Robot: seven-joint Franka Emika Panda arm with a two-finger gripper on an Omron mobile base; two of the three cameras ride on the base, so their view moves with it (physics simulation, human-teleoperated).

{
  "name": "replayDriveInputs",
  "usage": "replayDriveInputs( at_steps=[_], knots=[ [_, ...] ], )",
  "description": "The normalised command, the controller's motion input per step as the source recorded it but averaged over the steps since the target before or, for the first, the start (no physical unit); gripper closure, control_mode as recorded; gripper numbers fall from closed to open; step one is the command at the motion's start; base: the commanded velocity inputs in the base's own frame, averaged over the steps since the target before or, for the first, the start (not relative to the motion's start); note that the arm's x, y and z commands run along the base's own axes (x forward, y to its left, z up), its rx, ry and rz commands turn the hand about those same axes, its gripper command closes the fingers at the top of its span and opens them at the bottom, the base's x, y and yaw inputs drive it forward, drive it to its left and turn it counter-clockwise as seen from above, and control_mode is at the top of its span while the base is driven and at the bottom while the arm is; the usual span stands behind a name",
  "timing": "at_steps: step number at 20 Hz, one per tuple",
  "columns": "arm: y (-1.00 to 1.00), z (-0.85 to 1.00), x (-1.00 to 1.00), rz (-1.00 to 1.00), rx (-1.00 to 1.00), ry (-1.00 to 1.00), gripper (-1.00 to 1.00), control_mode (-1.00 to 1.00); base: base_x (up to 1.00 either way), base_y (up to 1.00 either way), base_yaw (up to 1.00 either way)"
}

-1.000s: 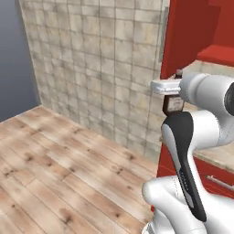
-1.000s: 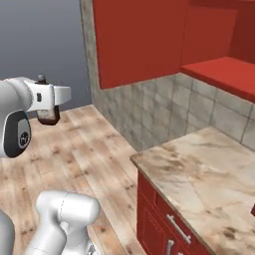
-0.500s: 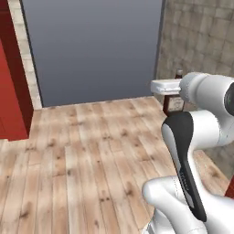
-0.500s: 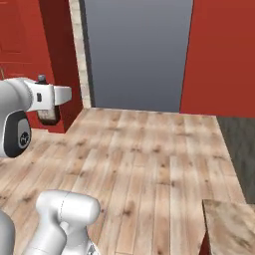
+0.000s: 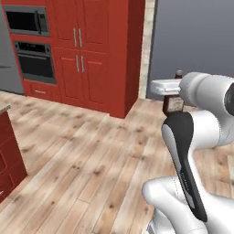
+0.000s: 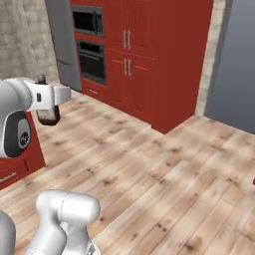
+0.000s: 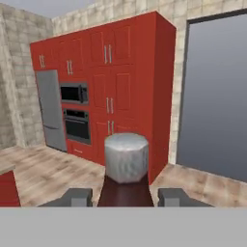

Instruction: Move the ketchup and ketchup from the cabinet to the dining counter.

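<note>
A small dark red-brown ketchup (image 5: 173,104) bottle with a pale label hangs upright in front of the arm, well above the wooden floor. My gripper (image 5: 173,103) is shut on its body, one finger on each side. From the other side the ketchup (image 6: 48,116) shows below the white hand, held by the gripper (image 6: 48,113). In the hand view the ketchup (image 7: 126,158) stands between the fingertips (image 7: 77,197), its cap facing the camera. The cabinet is out of view. A red unit with a pale stone top (image 5: 3,137) shows at the left edge; I cannot tell whether it is the dining counter.
A tall red wall of cupboards (image 5: 103,55) with a built-in microwave (image 5: 25,20) and oven (image 5: 34,66) stands ahead, beside a grey fridge (image 7: 48,113). A large grey panel (image 5: 196,41) lies to the right. Wooden floor (image 5: 82,155) stretches in between.
The whole picture has swung round with the base: the tiled wall and marbled worktop are gone, and the tall red cupboards now face me. The ketchup stays in the gripper.
</note>
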Motion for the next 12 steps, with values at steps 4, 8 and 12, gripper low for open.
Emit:
replayDriveInputs(
  at_steps=[4, 8, 12],
  knots=[
    [0.0, 0.0, 0.0, 0.0, 0.0, 0.0, 1.0, 1.0, 0.18, 0.0, 0.85],
    [0.0, 0.0, 0.0, 0.0, 0.0, 0.0, 1.0, 1.0, 0.28, 0.0, 0.76],
    [0.0, 0.0, 0.0, 0.0, 0.0, 0.0, 1.0, 1.0, 0.37, -0.01, 0.69]
  ],
)
